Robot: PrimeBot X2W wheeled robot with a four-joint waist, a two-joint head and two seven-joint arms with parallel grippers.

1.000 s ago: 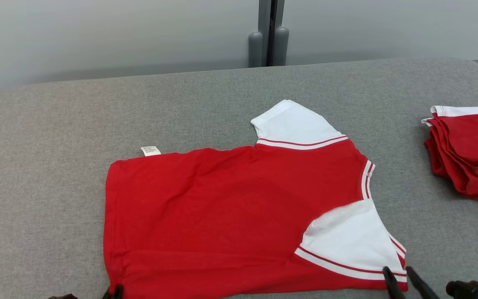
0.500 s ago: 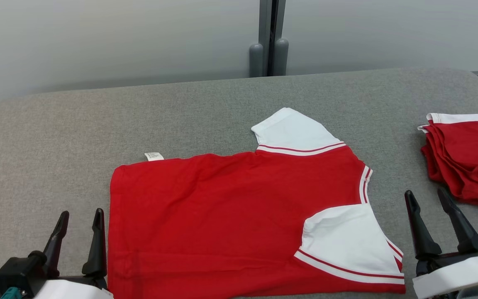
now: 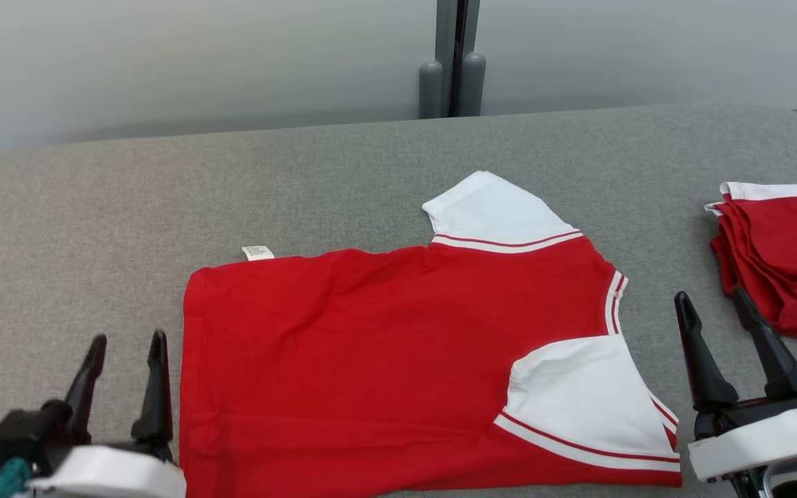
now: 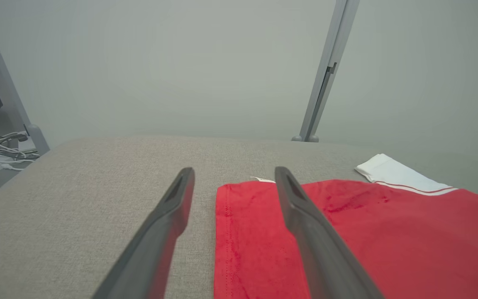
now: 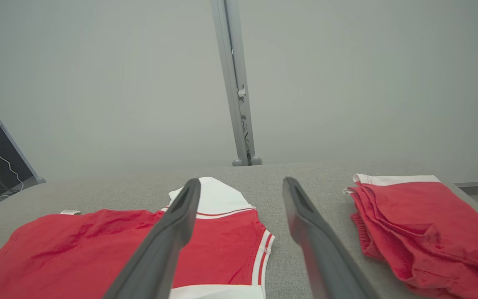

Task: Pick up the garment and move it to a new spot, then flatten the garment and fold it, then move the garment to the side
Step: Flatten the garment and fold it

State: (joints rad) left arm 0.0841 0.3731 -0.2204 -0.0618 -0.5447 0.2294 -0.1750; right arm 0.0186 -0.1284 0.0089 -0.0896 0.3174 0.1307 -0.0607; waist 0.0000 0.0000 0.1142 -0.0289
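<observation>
Flanking the garment (image 3: 385, 360): left end effector (image 3: 129, 337), right end effector (image 3: 710, 294).

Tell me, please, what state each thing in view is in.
Shirt, lying flat on the table, near sleeve folded in, unheld.
Pile, folded, at the table's right end.
Left gripper, open, empty, beside the shirt's hem.
Right gripper, open, empty, between shirt and pile.
</observation>
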